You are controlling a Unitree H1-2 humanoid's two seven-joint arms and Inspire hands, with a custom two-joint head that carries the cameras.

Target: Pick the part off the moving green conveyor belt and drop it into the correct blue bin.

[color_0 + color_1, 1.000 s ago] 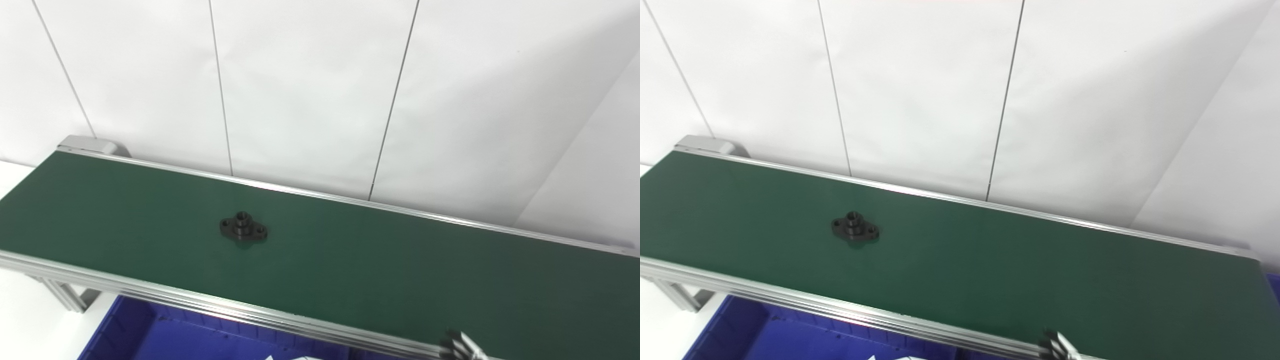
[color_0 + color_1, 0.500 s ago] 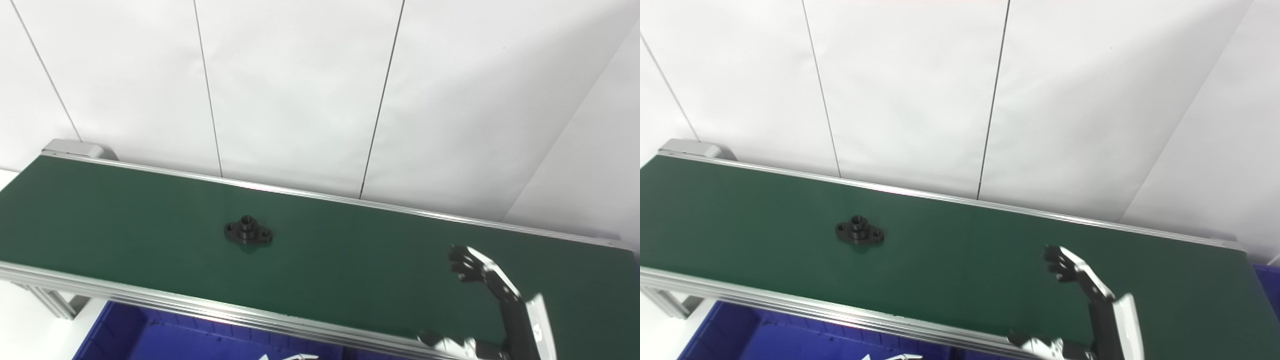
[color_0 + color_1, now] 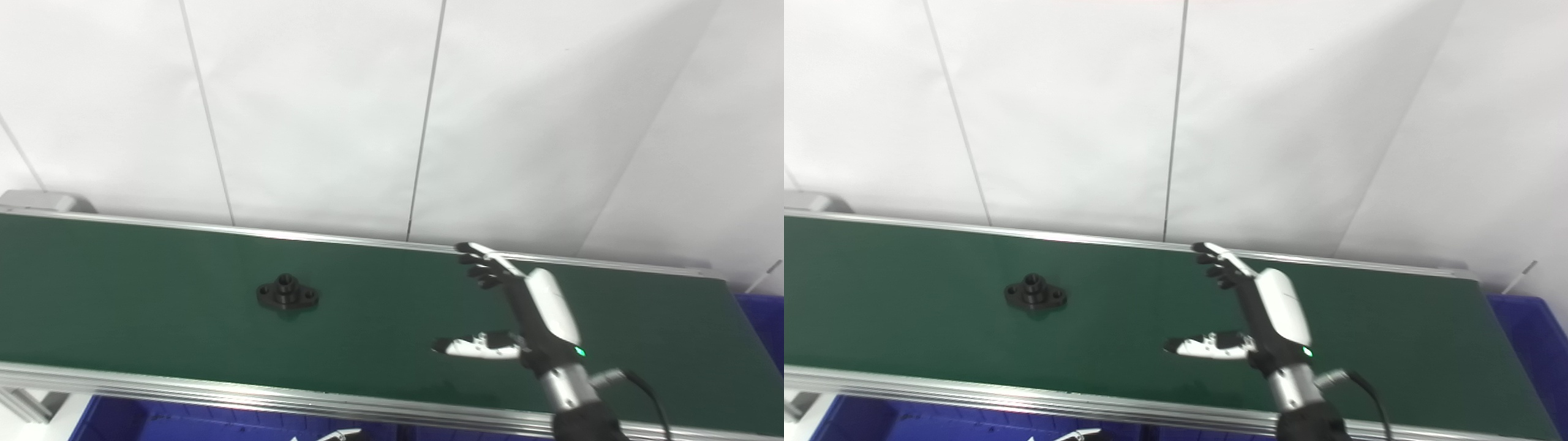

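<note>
Right hand (image 3: 527,312): glossy white shell over the back, black fingers (image 3: 481,269) with white upper faces, thumb white with black segments. Small green light near the wrist. Silver metal cuff below, then black forearm; black cable loops off the wrist.

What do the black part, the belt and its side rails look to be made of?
Part: probably dark metal or hard plastic, matte black, with a bored hub. Belt: apparently rubbery sheet, matte green, no glare. Rails: likely aluminium, silvery with grooves.
</note>
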